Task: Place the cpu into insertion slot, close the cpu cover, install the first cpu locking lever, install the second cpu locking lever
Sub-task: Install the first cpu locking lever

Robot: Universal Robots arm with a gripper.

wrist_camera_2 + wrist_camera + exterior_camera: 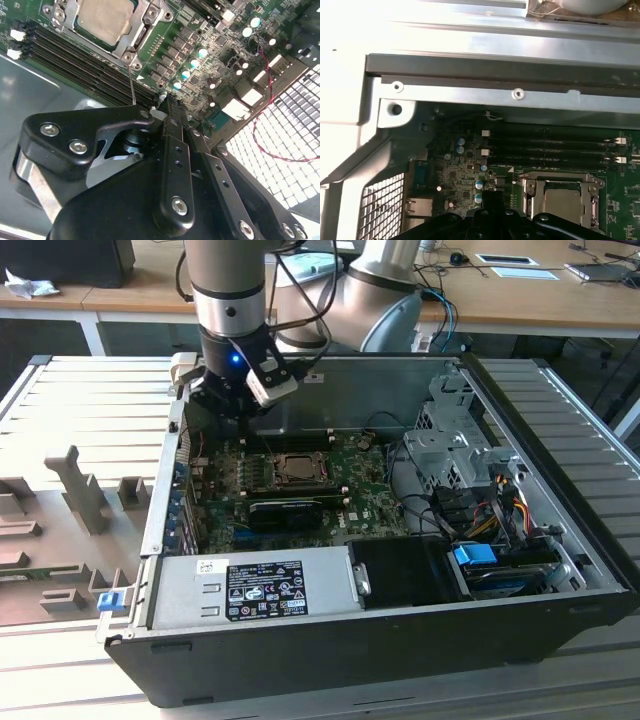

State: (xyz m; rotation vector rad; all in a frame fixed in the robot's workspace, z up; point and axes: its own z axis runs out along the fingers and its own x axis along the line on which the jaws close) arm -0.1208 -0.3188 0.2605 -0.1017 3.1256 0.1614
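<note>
The cpu (pixel 105 17) lies in the socket on the green motherboard, its dull silver top showing. The cpu cover (pixel 135 42) lies flat around it as a silver frame. A thin metal locking lever (pixel 131 87) rises from the socket's corner toward my gripper (pixel 167 106). The black fingers stand pressed together, right beside the lever's free end; I cannot tell whether they hold it. In the exterior view my gripper (pixel 240 405) hangs over the board just behind the cpu (pixel 293 468), toward that view's left. The first wrist view has the cpu (pixel 562 202) beside my fingertips (pixel 492 196).
Black memory slots (pixel 75 65) run alongside the socket. A long black card (pixel 285 510) sits in front of it. The case's metal wall (pixel 520 92) and perforated rear grille (pixel 295 140) stand close to the gripper. A power supply (pixel 250 585) and drive cage (pixel 450 450) fill the case's front and right.
</note>
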